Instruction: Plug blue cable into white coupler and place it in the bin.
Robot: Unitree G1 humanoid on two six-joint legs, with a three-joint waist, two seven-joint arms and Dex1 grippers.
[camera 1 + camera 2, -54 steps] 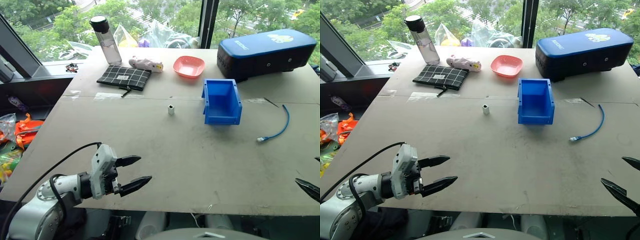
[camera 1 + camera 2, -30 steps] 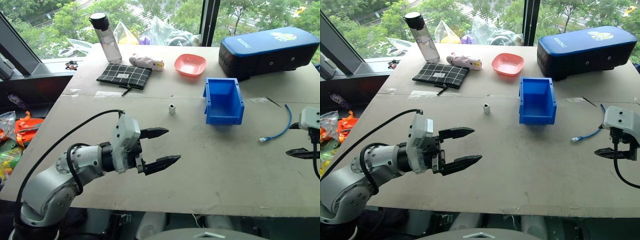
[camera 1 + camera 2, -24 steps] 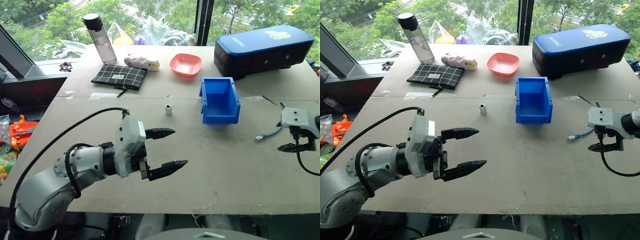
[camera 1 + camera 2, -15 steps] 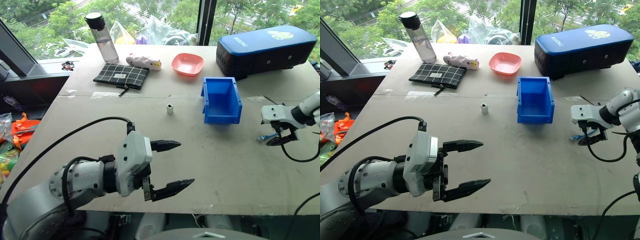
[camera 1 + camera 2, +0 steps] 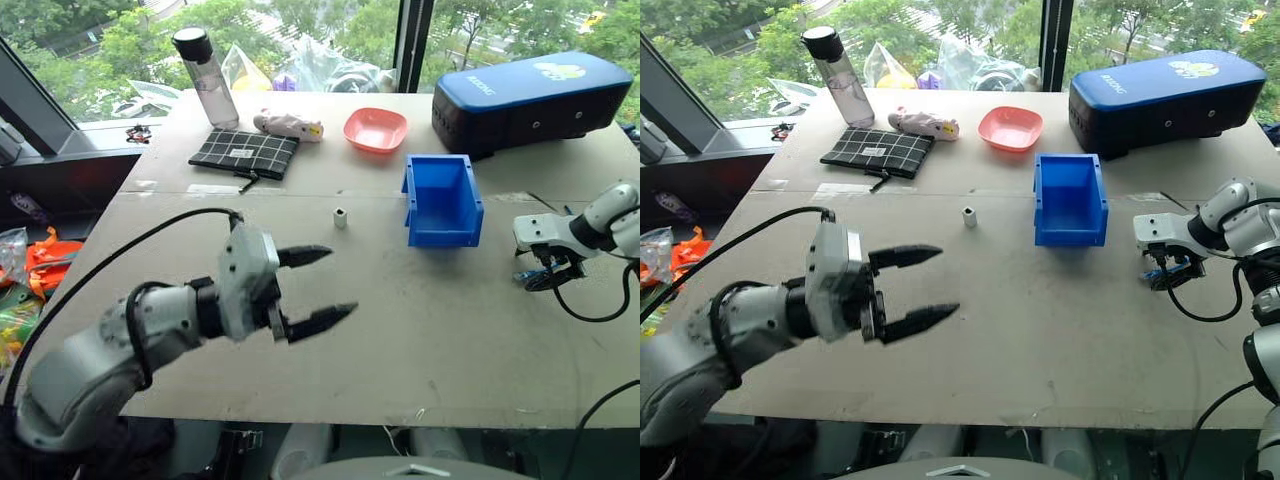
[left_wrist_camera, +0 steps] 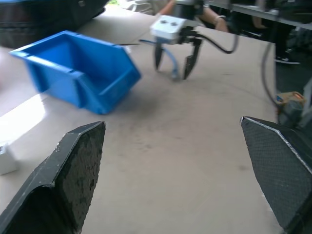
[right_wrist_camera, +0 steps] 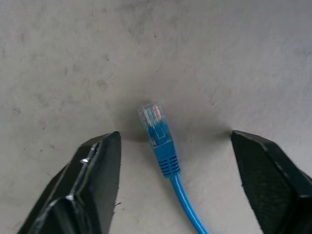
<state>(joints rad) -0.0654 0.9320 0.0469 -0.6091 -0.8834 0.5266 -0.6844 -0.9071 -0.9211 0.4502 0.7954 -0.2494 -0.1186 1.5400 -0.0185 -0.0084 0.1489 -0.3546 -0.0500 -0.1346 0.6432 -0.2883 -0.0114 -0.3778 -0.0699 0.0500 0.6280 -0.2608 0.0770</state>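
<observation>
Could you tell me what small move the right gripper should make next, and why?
Probably close the right gripper on the blue cable: its clear plug end lies on the table between the two open fingers, not yet pinched.

Lab-like worktable (image 5: 400, 330) by windows (image 5: 300, 30)

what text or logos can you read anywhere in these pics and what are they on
White lettering on the front edge of the dark-blue case: too small to read.
Yellow and white emblem on the case's top: a picture, no readable words.
Small label on the checked black pouch: too small to read.
No other text is readable.
</observation>
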